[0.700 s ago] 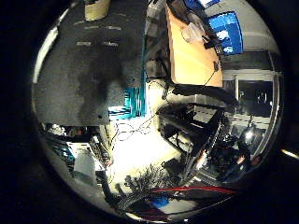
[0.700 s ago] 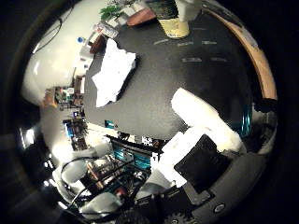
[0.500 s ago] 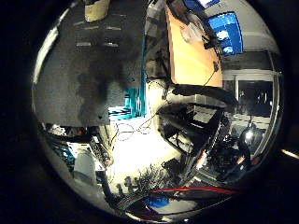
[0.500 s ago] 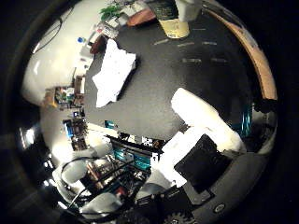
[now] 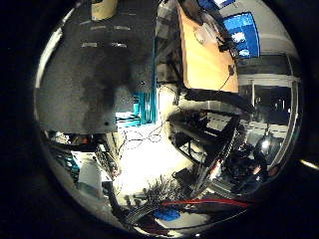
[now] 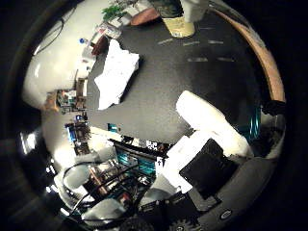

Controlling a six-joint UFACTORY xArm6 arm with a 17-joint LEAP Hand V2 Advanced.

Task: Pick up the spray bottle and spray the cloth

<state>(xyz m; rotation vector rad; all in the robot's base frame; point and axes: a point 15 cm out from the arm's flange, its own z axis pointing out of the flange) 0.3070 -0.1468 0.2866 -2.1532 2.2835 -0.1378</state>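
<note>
The spray bottle [image 6: 175, 19] stands upright on the dark table [image 6: 168, 86], pale yellowish with a dark label; its base also shows in the little finger side view [image 5: 103, 7]. A crumpled white cloth [image 6: 115, 79] lies on the table to one side of the bottle, apart from it. My hand [image 6: 207, 139] hovers above the table's near edge, well away from both. A white finger [image 6: 202, 115] reaches out straight over the table and holds nothing.
Small boxes and a green plant [image 6: 113, 9] crowd the table edge beyond the cloth. A wooden desk [image 5: 204, 55] with blue screens [image 5: 244, 30] stands beside the table. A teal frame [image 5: 142, 107] lines the table's edge above a cluttered floor [image 5: 144, 164].
</note>
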